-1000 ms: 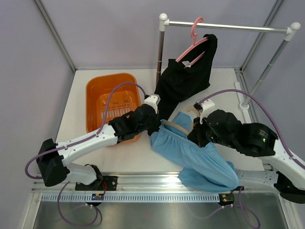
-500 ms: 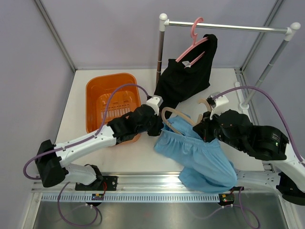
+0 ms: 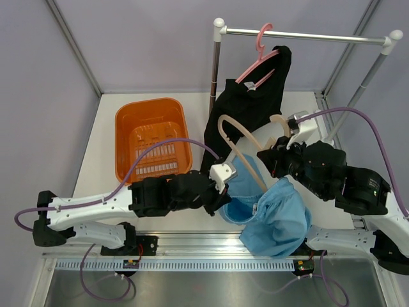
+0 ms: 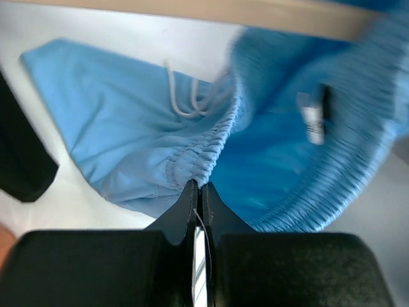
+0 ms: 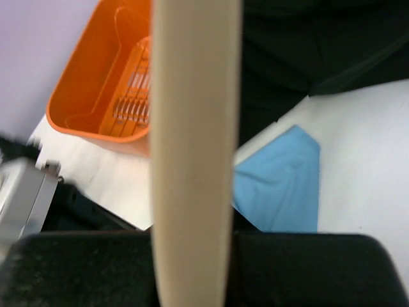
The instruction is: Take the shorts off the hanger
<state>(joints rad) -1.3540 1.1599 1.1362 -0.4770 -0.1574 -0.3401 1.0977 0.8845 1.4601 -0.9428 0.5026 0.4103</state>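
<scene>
The light blue shorts [image 3: 276,217] lie bunched at the table's near right. Their elastic waistband [image 4: 211,150] is stretched open. My left gripper [image 3: 220,192] is shut on the waistband edge, seen in the left wrist view [image 4: 198,187]. My right gripper [image 3: 276,157] is shut on the beige hanger [image 3: 231,131] and holds it raised and tilted above the shorts. One hanger arm still reaches down into the waistband opening [image 3: 259,185]. In the right wrist view the hanger [image 5: 192,128] fills the middle, with a corner of the shorts [image 5: 281,185] below it.
An orange basket [image 3: 153,137] stands at the back left and shows in the right wrist view [image 5: 96,83]. A black garment [image 3: 249,105] hangs on a pink hanger [image 3: 259,48] from the metal rail [image 3: 307,35]; its posts stand at back centre and right.
My right gripper has lifted the hanger up and back to the right. My left gripper has pulled the waistband toward the near edge, and the shorts have bunched up.
</scene>
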